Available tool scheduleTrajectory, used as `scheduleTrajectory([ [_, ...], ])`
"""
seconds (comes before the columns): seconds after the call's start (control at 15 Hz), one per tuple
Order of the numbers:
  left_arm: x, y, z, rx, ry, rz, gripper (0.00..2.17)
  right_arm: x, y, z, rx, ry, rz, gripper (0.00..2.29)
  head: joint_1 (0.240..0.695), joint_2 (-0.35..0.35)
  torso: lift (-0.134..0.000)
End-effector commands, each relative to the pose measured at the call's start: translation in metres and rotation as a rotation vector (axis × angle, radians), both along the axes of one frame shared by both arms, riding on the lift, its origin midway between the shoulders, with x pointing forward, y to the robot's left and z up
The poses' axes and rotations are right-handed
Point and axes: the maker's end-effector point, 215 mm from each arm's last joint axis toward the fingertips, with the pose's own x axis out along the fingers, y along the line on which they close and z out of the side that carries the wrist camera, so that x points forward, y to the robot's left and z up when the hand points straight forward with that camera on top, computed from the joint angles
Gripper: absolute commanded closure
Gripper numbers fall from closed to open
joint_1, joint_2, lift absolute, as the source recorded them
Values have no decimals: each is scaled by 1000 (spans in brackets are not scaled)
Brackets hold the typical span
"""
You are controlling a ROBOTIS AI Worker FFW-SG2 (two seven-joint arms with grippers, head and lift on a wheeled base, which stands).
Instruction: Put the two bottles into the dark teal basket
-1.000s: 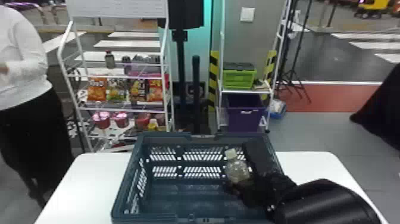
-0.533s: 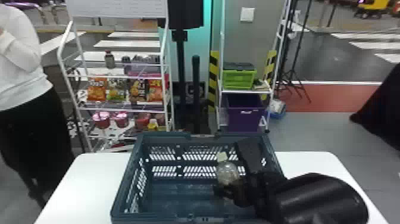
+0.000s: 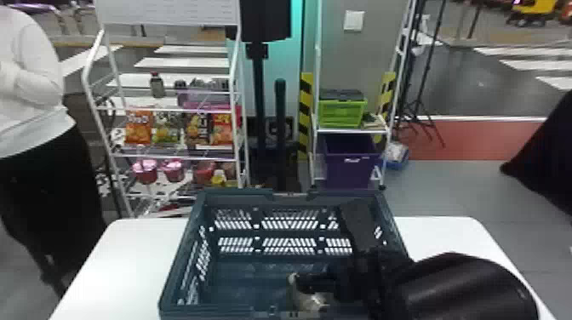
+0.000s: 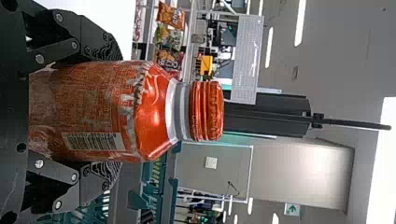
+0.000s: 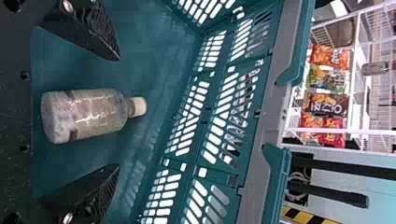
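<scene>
Inside the dark teal basket (image 3: 238,194), the right gripper (image 3: 330,284) is wide open around the pale bottle (image 5: 88,114), while near it the left gripper (image 4: 116,114) clasps the orange bottle (image 4: 154,112).

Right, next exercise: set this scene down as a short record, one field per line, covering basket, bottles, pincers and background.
basket: dark teal basket, on a white table
pale-capped bottle: inside the basket
right pincer: open around that bottle
orange bottle: outside the basket
left pincer: gripping the orange bottle
background: snack bags on a rack
still to do: orange bottle
</scene>
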Motion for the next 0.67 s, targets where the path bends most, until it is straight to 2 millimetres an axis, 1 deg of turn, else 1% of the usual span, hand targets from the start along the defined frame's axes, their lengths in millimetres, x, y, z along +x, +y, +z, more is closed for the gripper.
scheduleTrajectory([
  [0.0,1,1,1,0,-2,-2,2145,-10,13,22,13,-53,20,9,499,0,0],
  [0.07,1,2,2,-1,-3,-2,2145,-12,14,34,23,-81,19,9,499,0,0],
  [0.2,2,1,4,1,-7,-9,2145,-25,21,59,69,-148,32,9,499,0,0],
  [0.33,2,1,6,3,-8,-14,2145,-35,32,94,130,-250,55,9,499,0,0],
  [0.4,2,1,6,4,-5,-16,2145,-45,35,111,170,-297,65,9,499,0,0],
  [0.47,3,0,5,7,-1,-19,2145,-56,37,118,206,-315,72,12,499,0,0],
  [0.53,4,0,5,12,2,-22,2145,-64,36,146,257,-396,69,12,499,0,0],
  [0.6,6,-1,4,16,9,-24,2145,-72,31,168,321,-475,53,12,499,0,0],
])
